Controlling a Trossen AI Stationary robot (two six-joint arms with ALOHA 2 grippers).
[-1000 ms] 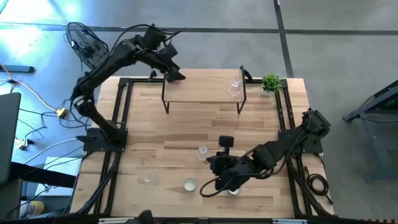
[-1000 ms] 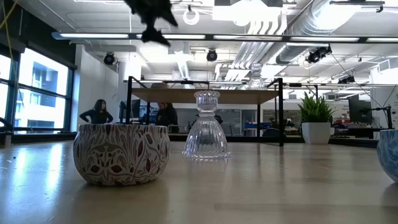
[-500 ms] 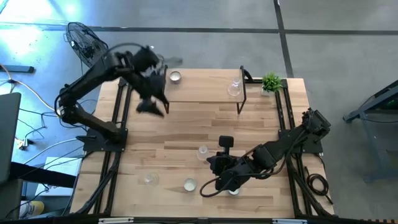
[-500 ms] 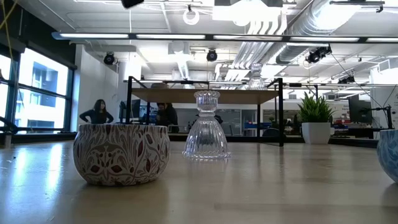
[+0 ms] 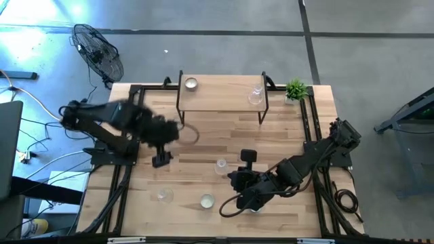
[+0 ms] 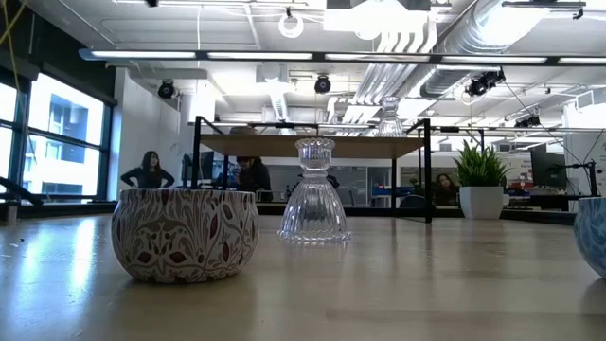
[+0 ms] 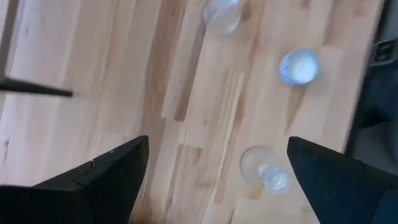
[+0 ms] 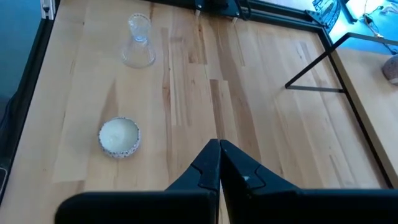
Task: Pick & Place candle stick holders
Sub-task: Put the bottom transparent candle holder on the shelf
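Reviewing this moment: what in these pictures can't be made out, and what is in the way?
- High view: the left gripper is smeared by motion blur, so its outline is unclear.
- High view: a tealight cup by the table's front edge is mostly covered by the right gripper.
- Low view: a blue cup is cut off by the picture's right edge.
- Low view: both arms are out of frame.

Bright, even light falls from long ceiling strip lamps (image 6: 312, 55), with daylight through the tall windows (image 6: 52, 142) and a bluish glare on the grey floor (image 5: 41, 27). The dark left arm (image 5: 115, 122) is smeared by motion blur above the pale wooden worktop (image 5: 217, 135), and the left wrist view is soft throughout.
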